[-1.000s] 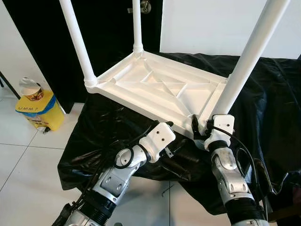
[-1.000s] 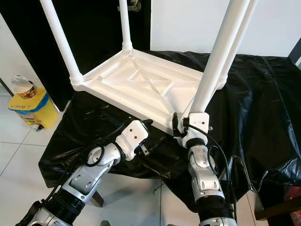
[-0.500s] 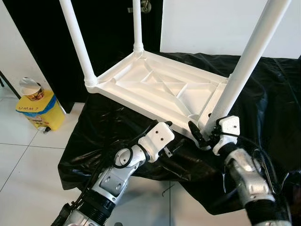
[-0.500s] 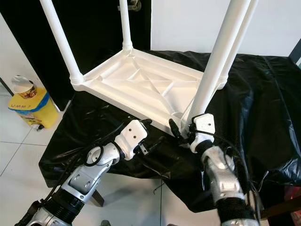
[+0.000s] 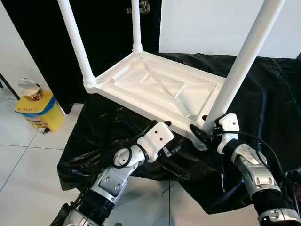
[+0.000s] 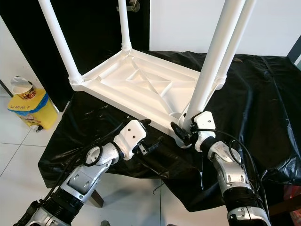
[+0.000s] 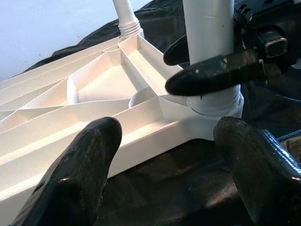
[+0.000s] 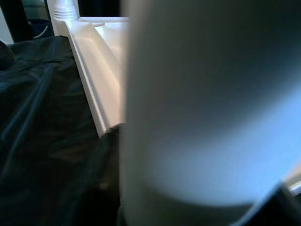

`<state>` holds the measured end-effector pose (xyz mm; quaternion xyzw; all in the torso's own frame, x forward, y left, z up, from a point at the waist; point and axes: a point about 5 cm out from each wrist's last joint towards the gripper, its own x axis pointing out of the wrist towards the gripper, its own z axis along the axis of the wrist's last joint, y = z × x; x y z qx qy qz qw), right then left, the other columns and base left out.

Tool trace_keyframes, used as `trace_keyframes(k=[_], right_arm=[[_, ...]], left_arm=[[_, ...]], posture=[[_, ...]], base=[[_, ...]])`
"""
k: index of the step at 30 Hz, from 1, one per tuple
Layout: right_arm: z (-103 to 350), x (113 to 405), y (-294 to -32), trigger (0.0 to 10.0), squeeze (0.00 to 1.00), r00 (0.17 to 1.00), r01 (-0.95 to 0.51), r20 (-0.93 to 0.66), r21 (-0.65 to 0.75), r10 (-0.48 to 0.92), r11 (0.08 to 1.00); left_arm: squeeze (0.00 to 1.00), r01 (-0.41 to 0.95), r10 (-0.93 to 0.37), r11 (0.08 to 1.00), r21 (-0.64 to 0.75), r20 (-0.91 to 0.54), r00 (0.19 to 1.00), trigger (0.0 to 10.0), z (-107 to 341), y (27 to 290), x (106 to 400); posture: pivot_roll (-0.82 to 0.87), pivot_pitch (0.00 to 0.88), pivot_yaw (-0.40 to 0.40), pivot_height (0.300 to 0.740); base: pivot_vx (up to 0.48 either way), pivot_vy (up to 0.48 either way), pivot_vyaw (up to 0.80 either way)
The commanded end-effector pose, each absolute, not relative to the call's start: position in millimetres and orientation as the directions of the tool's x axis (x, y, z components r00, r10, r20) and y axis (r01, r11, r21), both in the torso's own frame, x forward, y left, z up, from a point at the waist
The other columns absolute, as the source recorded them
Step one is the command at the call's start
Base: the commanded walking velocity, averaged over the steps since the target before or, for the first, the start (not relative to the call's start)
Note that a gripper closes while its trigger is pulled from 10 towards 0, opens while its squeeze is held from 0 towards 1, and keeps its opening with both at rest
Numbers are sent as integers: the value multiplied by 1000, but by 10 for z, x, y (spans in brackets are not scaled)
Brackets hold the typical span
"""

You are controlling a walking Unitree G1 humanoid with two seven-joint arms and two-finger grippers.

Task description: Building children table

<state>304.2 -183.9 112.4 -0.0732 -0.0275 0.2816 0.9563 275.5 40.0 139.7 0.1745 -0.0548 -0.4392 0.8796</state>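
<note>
At far left you are seeing a yellow bin point(image 5: 38, 111) standing on the floor beside the black-draped surface point(image 5: 263, 94), on which the white table point(image 5: 155, 89) is lying upside down with its legs pointing up. Your left gripper point(image 5: 171, 143) is hovering with fingers spread and empty at the table's near edge. To the right, your right gripper point(image 5: 203, 134) is clamping its fingers around the base of the near-right leg point(image 5: 240, 61), by the corner socket.

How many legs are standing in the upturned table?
4. Near-left leg, far-left leg, near-right leg gripped by the right tool, and far-right leg partly hidden behind it.
</note>
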Motion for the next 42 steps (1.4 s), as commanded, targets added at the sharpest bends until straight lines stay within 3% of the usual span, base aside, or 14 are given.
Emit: trace_keyframes(k=[1, 7, 8, 19, 25, 33, 34, 35, 36, 42], right_arm=[[1011, 3012, -1807, 0, 0, 819, -572, -43, -146, 573, 807], [973, 3000, -1877, 0, 0, 835, -549, -58, -142, 547, 824], [964, 2999, -1909, 10000, 0, 851, -525, -58, -136, 522, 840], [906, 2970, -1972, 10000, 0, 931, -365, -41, -112, 363, 924], [825, 2959, -1992, 10000, 0, 994, -98, -67, -101, 91, 990], [799, 2957, -1957, 10000, 0, 993, 96, -66, -71, -100, 993], [760, 2942, -1849, 10000, 0, 978, 187, -84, -33, -189, 982], [760, 2942, -1849, 10000, 0, 978, 187, -84, -33, -189, 982], [745, 2928, -1680, 10000, 0, 977, 192, -92, -1, -192, 981], [765, 2915, -1513, 10000, 0, 985, 153, -84, 30, -150, 988]], left_arm=[[0, 772, -813, 522, 363, -61, 579, 10000, 1439, 390, 2734], [0, 775, -815, 519, 361, -64, 576, 10000, 1432, 387, 2723], [0, 775, -816, 518, 361, -65, 575, 10000, 1430, 386, 2723], [0, 783, -822, 508, 359, -69, 565, 10000, 1413, 369, 2704], [0, 784, -823, 506, 359, -70, 563, 10000, 1410, 360, 2700], [0, 784, -823, 506, 359, -69, 563, 10000, 1410, 354, 2700], [0, 784, -823, 506, 359, -68, 563, 10000, 1409, 348, 2697], [0, 784, -823, 506, 359, -68, 563, 10000, 1409, 348, 2697], [0, 784, -824, 506, 359, -68, 563, 10000, 1409, 346, 2695], [0, 784, -823, 506, 360, -68, 563, 10000, 1409, 347, 2695]], posture=[[27, 23, -44, 740], [25, 24, -43, 740], [25, 23, -43, 740], [19, 19, -47, 740], [21, 9, -54, 740], [24, 3, -61, 740], [28, 0, -65, 740], [28, 0, -65, 740], [28, 0, -65, 740], [29, 0, -65, 740]], base=[[0, 0, 0], [0, 0, 0], [0, 0, 0], [0, 0, 0], [0, 0, 0], [0, 0, 0], [0, 0, 0], [0, 0, 0], [0, 0, 0], [0, 0, 0]])
